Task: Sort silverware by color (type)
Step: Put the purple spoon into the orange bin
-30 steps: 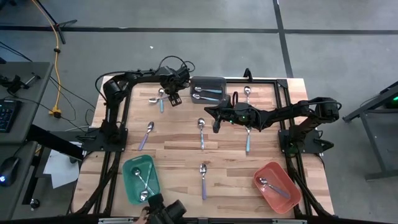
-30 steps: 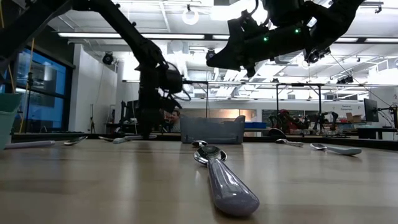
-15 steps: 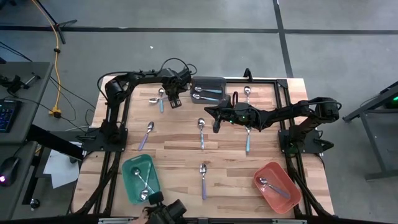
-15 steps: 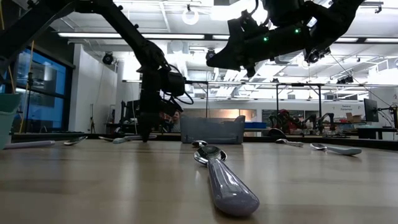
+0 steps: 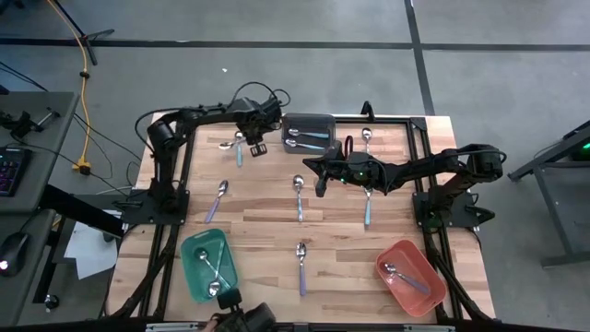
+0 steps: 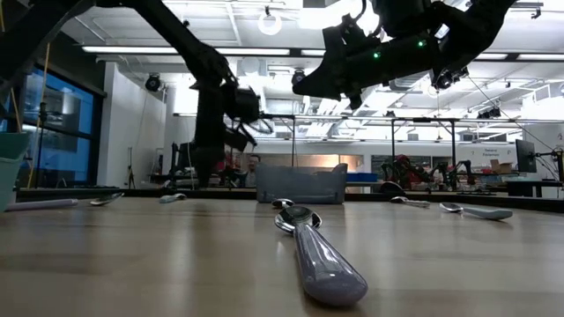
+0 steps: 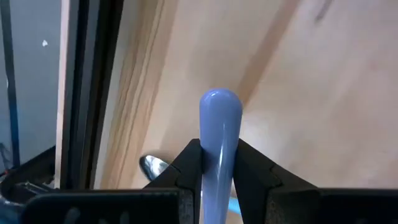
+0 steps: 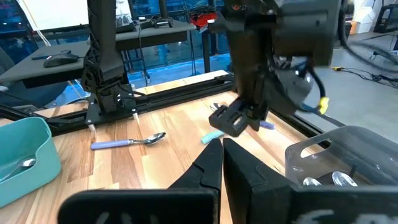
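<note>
On the wooden table [image 5: 267,198] lie several spoons. The left gripper [image 5: 247,138] is over a blue-handled spoon [image 5: 238,148], near the dark grey bin [image 5: 308,132]. The right gripper [image 5: 320,183] hangs above the table's middle. Green bin [image 5: 208,265] and red bin [image 5: 409,276] each hold spoons.

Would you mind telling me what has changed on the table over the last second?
The left gripper closed on the purple spoon near the table's far edge and now pinches its handle; in the low view the arm has begun rising. The right gripper stayed shut, hovering mid-table. The other spoons and the dark grey bin, green bin and red bin did not move.
</note>
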{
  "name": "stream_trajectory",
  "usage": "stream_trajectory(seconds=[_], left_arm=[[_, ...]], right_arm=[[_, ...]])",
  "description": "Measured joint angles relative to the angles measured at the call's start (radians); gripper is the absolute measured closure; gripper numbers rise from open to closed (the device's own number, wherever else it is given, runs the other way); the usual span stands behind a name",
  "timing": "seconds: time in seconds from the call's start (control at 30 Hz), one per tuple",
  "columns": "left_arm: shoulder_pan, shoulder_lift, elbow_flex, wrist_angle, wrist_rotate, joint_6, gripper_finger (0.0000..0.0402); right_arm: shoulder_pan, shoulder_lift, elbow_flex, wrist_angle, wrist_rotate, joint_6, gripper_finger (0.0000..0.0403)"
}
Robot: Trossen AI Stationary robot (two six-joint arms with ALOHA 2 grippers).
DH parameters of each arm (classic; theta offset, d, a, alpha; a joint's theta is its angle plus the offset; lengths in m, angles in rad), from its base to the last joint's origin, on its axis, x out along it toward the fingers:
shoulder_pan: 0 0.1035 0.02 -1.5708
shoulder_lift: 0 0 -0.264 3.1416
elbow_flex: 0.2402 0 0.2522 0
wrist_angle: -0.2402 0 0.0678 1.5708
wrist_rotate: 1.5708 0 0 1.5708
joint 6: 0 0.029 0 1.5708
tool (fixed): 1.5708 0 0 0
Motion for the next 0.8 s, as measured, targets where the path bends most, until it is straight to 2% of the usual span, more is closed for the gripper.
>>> stream_trajectory(seconds=[0.2,0.37,0.57,0.63,0.8], left_arm=[[-0.037,-0.155,-0.023,0.029,0.014,-0.073,0.0352],[-0.106,-0.361,-0.174,0.174,0.145,-0.166,0.0352],[-0.213,-0.642,-0.45,0.503,0.229,-0.3,0.0352],[-0.247,-0.723,-0.54,0.642,0.274,-0.351,0.0352],[-0.324,-0.842,-0.746,1.032,0.401,-0.451,0.0352]], right_arm=[[0.002,0.0,0.0,0.0,0.0,-0.016,0.0403],[0.019,-0.002,0.0,-0.023,0.0,-0.076,0.0403],[0.028,-0.03,0.001,-0.091,-0.006,-0.076,0.0403],[0.027,-0.03,0.001,-0.088,-0.053,-0.04,0.0403],[0.043,-0.013,0.007,-0.044,-0.087,0.009,0.0392]])
